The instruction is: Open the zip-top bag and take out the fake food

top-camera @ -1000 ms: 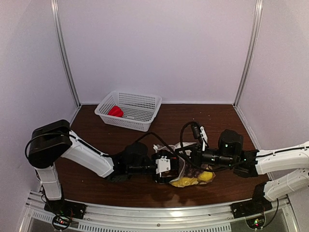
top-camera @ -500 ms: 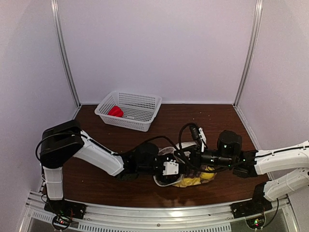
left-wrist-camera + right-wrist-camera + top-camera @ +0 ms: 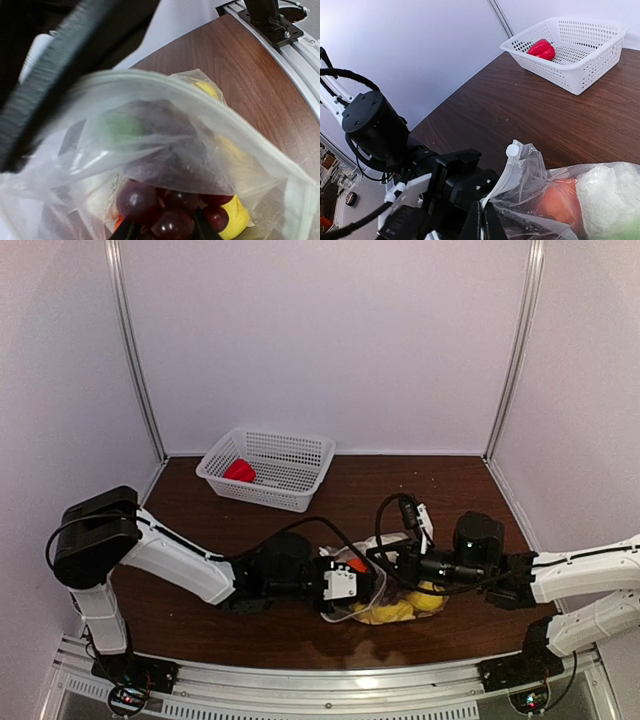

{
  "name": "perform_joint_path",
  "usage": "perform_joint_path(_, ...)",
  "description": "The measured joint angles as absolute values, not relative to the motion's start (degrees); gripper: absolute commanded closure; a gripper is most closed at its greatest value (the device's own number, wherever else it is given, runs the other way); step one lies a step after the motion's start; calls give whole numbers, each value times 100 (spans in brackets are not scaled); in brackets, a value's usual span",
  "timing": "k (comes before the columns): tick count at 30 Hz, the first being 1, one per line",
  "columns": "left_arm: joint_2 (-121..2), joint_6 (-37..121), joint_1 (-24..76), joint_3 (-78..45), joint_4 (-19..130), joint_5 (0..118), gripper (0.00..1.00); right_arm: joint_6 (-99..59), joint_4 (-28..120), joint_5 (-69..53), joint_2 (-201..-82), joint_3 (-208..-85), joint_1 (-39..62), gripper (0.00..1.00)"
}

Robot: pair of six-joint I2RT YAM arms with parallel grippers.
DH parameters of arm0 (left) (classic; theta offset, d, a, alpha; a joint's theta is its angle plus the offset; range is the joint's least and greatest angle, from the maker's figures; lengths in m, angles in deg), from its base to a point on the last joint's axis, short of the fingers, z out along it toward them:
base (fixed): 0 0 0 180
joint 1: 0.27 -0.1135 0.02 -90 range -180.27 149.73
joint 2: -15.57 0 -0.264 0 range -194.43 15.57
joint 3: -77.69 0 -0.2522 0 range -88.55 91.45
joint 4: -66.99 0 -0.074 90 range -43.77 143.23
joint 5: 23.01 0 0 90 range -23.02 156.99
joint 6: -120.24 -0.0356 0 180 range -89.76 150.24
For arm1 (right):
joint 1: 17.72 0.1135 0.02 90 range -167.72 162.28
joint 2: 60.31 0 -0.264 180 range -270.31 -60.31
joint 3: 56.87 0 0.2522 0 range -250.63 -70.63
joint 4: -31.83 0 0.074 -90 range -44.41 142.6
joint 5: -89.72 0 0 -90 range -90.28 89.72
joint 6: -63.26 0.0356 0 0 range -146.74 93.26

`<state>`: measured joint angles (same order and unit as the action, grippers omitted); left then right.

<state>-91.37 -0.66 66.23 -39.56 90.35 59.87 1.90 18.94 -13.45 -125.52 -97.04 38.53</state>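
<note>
The left arm has drawn back a little from the clear crinkly plastic zip-top bag since half a second ago. Its left gripper is now narrowed onto the dark purple toy grape bunch just inside the bag's mouth. The right gripper, pressed together, pinches the bag's rim on the opposite side and should hold firm while the grapes are pulled straight out, clear of the film.

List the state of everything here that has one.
zip-top bag, mouth open, not yet emptied.
right gripper, shut on the bag's rim.
left gripper, inside the bag's mouth, closing on the grape bunch.
grape bunch, inside the bag, not yet firmly gripped.
basket, upright, holding one red piece.
red piece, lying in the basket.
</note>
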Motion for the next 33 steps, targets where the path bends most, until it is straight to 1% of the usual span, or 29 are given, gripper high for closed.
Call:
perform_joint_path(9,-8144,124,6621,-4432,8830,6007,72,192,2069,-969,-12342,-9656,3811,100)
perform_joint_path(14,-7727,262,6621,-4601,8651,5904,81,197,2106,-790,-12248,-9610,3752,100)
perform_joint_path(17,-7528,349,6621,-4633,8517,5847,84,201,2108,-733,-12213,-9577,3713,100)
perform_joint_path(21,-7287,470,6621,-4636,8410,5779,91,219,2113,-663,-12202,-9527,3680,100)
perform_joint_path(33,-6695,861,6606,-4507,8122,5819,97,260,2093,-600,-12196,-9352,3641,100)
